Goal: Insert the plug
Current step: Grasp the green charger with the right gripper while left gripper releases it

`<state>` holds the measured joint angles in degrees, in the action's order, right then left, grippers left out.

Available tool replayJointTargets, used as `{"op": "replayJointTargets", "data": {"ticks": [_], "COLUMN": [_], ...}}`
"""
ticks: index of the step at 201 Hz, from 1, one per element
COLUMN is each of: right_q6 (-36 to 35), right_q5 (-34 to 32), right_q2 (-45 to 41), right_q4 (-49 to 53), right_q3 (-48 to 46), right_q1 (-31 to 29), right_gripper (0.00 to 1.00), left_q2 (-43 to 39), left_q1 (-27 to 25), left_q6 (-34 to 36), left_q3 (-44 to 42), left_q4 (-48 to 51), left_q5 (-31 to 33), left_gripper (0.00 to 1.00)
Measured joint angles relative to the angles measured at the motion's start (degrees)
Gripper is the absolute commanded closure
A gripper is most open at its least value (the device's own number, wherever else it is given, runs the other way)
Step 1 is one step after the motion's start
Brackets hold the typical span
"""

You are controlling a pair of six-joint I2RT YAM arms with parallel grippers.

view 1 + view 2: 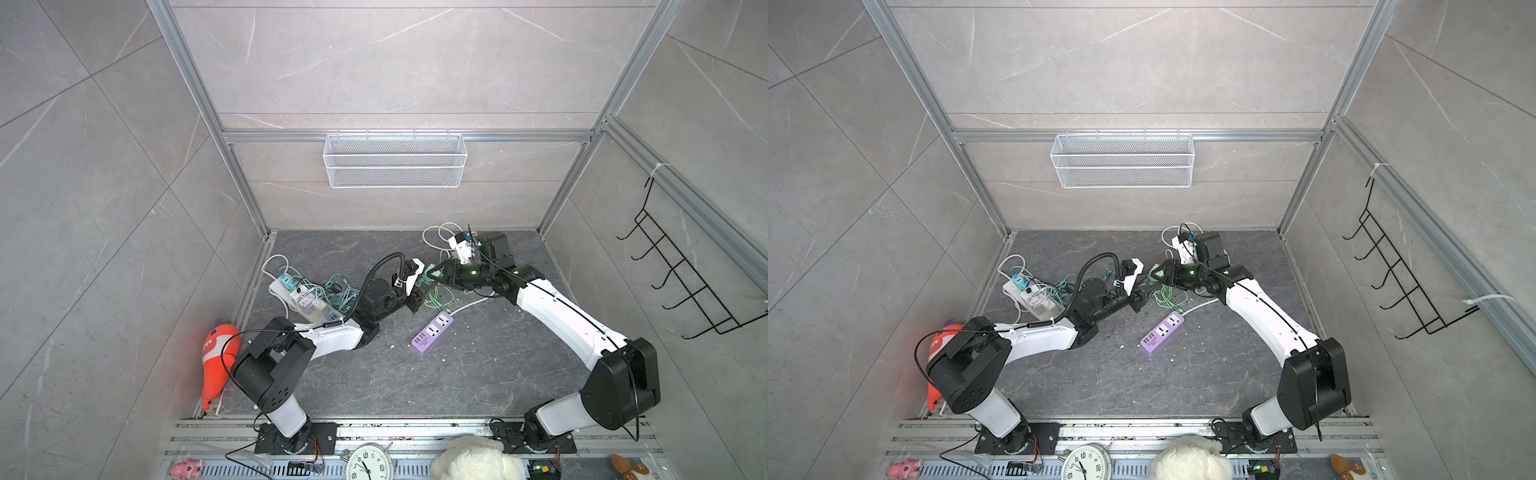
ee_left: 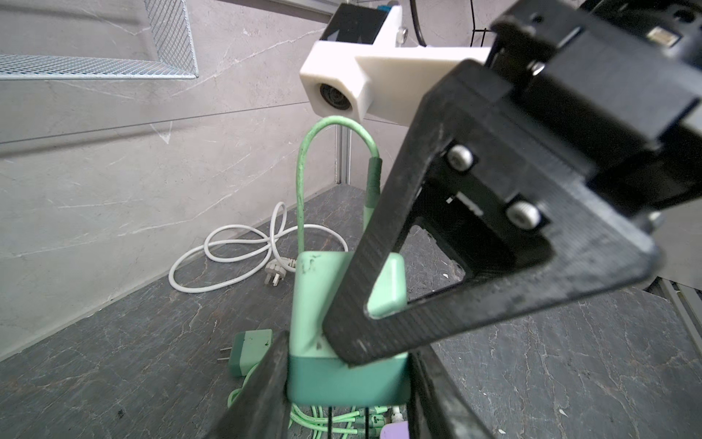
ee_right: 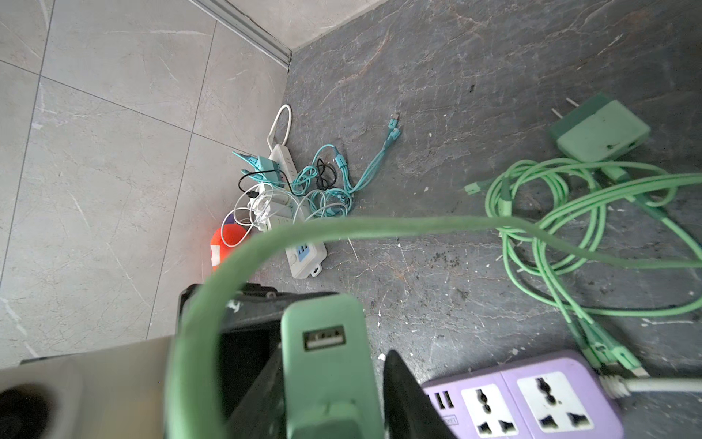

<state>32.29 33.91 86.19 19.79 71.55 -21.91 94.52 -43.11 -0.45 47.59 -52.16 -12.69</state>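
Green charger plug (image 2: 315, 304) is held off the table (image 1: 478, 374), over its middle toward the far edge. It sits just on the far side of the purple power strip (image 1: 432, 332), which lies flat with sockets up, and a green cable (image 2: 299, 178) arches above the plug's top end, with more of it coiled on the table beneath. Left gripper (image 2: 347, 376) is clamped on the plug's darker lower end, one finger at each side. Right gripper (image 3: 332, 361) straddles the paler upper body, one finger (image 2: 368, 266) lying across its broad face and the port end showing between the jaws; whether this grip is tight cannot be told.
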Motion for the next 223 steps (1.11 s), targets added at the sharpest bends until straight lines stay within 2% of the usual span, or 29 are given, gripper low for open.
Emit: {"op": "replayJointTargets", "data": {"ticks": [91,107,127,134,144,160,167,198,223], "right_q6": [-2.14,-2.38,-3.48,-4.04,-4.9,-5.53,-5.97,-7.85,-9.49], "right_q5": [-0.22,-0.26,-0.42,-0.42,-0.22,-0.48,-0.76,-4.72,-7.3], "right_q2": [1.51,1.51,1.51,1.49,1.46,1.44,1.44,0.68,-0.35], "right_q4": [2.21,2.32,2.32,2.32,2.32,2.75,3.21,6.25,8.59], "right_q3": [3.04,3.04,3.04,3.04,3.04,3.04,3.04,3.17,3.78], "right_q1": [-0.04,-0.04,0.0,0.02,0.07,0.07,0.0,-0.2,0.26], "right_gripper": [0.61,0.64,0.75,0.79,0.84,0.87,0.88,0.9,0.91], "left_q2": [-0.2,-0.2,-0.22,-0.26,-0.37,-0.68,-0.85,-2.97,-7.8], "left_q1": [0.02,0.02,0.02,0.13,0.35,0.37,0.33,0.22,0.11], "left_q6": [0.02,0.04,-0.09,-0.59,-1.05,-1.05,-0.79,1.14,3.06], "left_q3": [0.0,0.0,0.0,0.0,0.0,0.11,0.35,1.44,1.01], "left_q4": [0.46,0.5,0.5,0.5,0.63,1.73,2.82,10.91,16.92], "left_q5": [-0.07,-0.07,-0.13,-0.33,-0.66,-0.85,-0.79,0.24,1.51], "left_gripper": [0.84,0.84,0.83,0.79,0.67,0.47,0.42,0.38,0.37]}}
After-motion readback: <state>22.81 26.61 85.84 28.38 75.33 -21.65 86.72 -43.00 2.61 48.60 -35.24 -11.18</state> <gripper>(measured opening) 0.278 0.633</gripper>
